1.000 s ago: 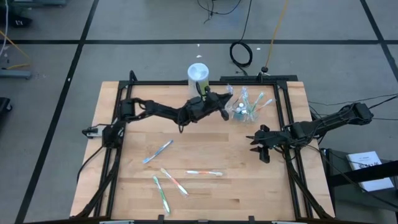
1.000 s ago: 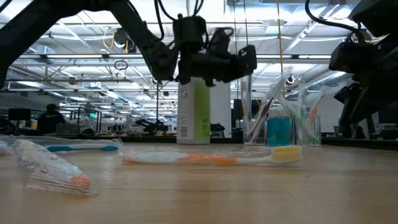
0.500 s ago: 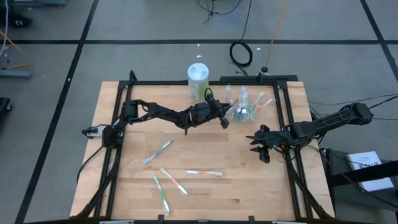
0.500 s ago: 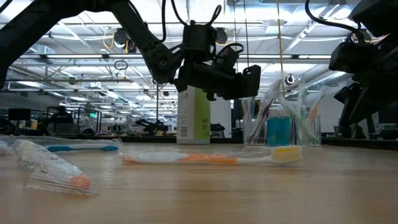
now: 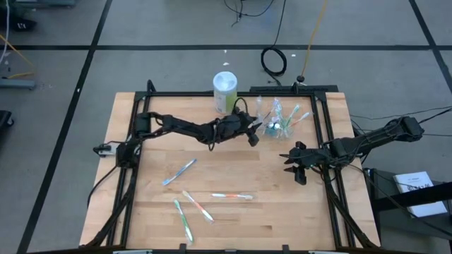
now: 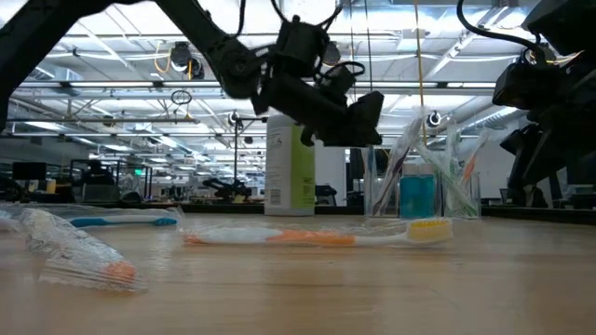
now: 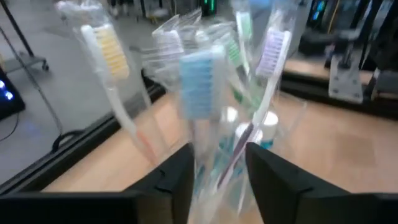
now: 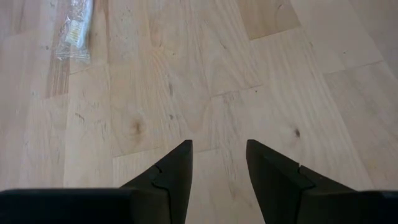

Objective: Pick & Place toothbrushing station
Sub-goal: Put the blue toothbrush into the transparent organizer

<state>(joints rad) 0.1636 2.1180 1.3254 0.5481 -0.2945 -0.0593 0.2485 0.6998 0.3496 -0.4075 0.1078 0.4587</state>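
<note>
Wooden table, open hall behind. Left hand parted, holding nothing, directly at clear cup of wrapped toothbrushes, apparently for release. Right hand parted, empty, idle nearby.

Left gripper hangs above the table, in front of the white-and-green canister and beside the clear cup holding wrapped brushes and a teal tube. Orange-handled toothbrush lies flat mid-table; blue-handled brush lies farther back and a wrapped brush nearer. Right arm at the edge.
</note>
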